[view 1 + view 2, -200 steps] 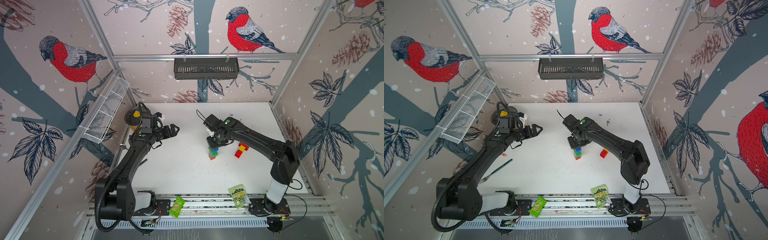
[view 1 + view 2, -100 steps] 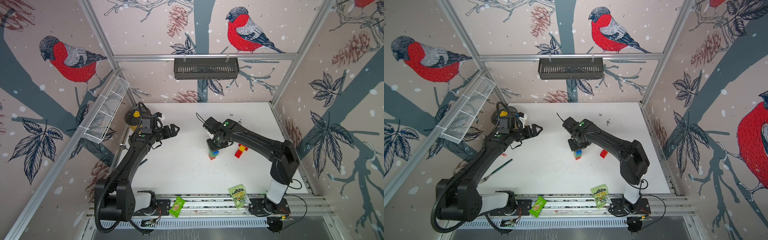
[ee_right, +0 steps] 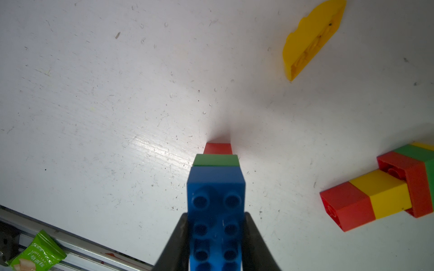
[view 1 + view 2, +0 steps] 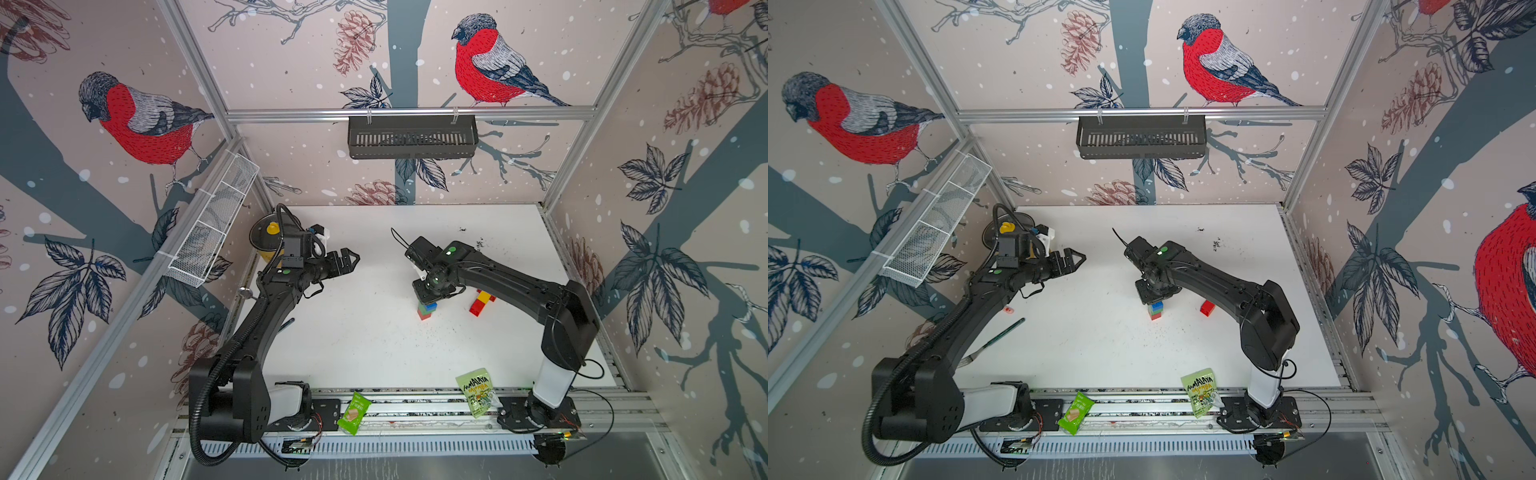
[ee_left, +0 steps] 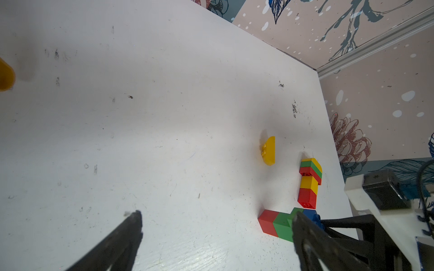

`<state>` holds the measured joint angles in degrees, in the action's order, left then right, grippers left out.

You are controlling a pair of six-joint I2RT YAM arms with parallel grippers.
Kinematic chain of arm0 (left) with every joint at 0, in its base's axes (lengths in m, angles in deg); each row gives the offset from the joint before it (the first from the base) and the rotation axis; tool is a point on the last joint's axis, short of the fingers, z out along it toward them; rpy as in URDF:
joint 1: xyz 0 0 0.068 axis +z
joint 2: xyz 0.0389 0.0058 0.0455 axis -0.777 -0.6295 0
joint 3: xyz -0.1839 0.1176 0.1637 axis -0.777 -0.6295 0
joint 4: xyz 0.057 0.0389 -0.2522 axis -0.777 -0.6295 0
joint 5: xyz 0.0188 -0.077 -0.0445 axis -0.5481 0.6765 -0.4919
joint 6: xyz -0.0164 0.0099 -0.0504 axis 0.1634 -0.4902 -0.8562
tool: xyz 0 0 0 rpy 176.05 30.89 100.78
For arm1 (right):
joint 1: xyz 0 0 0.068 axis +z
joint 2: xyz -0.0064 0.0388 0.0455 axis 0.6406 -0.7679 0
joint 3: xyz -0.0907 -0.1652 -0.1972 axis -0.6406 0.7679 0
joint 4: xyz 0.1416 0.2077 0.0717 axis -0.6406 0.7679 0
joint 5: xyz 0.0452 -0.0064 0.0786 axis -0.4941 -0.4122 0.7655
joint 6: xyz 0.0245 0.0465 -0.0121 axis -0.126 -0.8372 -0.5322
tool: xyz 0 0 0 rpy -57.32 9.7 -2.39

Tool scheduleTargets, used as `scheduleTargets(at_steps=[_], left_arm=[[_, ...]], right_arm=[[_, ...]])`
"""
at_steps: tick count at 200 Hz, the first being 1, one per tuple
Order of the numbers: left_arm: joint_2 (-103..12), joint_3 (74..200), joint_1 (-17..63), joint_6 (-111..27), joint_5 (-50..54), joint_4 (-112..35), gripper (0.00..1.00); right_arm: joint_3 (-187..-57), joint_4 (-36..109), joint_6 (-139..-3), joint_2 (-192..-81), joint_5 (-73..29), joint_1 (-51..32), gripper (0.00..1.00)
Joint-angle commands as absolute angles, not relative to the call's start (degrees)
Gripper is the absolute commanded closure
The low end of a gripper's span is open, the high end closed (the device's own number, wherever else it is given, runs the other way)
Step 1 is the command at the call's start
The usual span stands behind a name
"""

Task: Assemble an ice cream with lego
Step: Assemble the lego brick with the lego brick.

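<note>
Gripping from above, the right gripper (image 3: 216, 218) is holding the blue brick (image 3: 216, 187) by its long sides, its jaws closed snugly on the plastic. That brick is sitting studs-up on a green brick (image 3: 216, 160), which is resting on a red brick (image 3: 218, 148). The three are forming a small upright tower (image 4: 426, 309) around the middle of the tabletop (image 4: 365, 345), a little toward its right edge. Judging by the flush seam, the blue brick is being pressed home or is just seated, so this looks like the cone-building step, well short of a finished ice cream. Between the tower and the right edge, a lying column (image 3: 375, 197) of red, yellow, red, green and yellow bricks is resting on its side. A yellow half-round brick (image 3: 312, 42) is lying apart from both, toward the far edge. Next, the jaws would probably need to release straight upward without tipping the tower, then fetch the half-round piece or the column as the scoop. Over the left side of the tabletop, the left gripper (image 5: 216, 215) is hovering with its jaws spread wide, holding nothing. Two green snack packets (image 4: 353, 411) are lying on the rail along the near edge.
</note>
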<state>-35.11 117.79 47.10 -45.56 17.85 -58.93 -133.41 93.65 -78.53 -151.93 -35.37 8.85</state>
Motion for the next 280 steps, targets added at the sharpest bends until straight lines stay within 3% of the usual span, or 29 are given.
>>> scheduleTargets(at_steps=[1, 114, 145, 178, 244, 280], left_arm=[[-34.8, 117.8, 47.2, -45.7, 18.1, -57.7, 0.02], [-33.5, 117.5, 47.3, -45.3, 16.8, -58.1, 0.02], [-33.6, 117.5, 47.3, -45.4, 16.7, -58.0, 0.01], [-33.6, 117.1, 47.3, -45.8, 16.6, -57.5, 0.02], [-33.2, 117.2, 47.2, -45.6, 15.7, -57.8, 0.02], [-33.6, 117.0, 47.3, -46.0, 16.1, -57.1, 0.01]], right_arm=[[-133.4, 96.3, -78.5, -153.0, -37.3, 9.3, 0.78], [-128.8, 96.3, -77.4, -155.5, -37.8, 9.7, 0.85], [-132.7, 95.6, -77.5, -154.3, -38.5, 9.7, 0.69], [-133.9, 94.4, -77.7, -153.3, -37.7, 9.7, 0.66], [-133.3, 92.7, -78.6, -151.5, -38.5, 9.9, 0.40], [-135.9, 88.2, -78.5, -149.4, -37.2, 9.1, 0.33]])
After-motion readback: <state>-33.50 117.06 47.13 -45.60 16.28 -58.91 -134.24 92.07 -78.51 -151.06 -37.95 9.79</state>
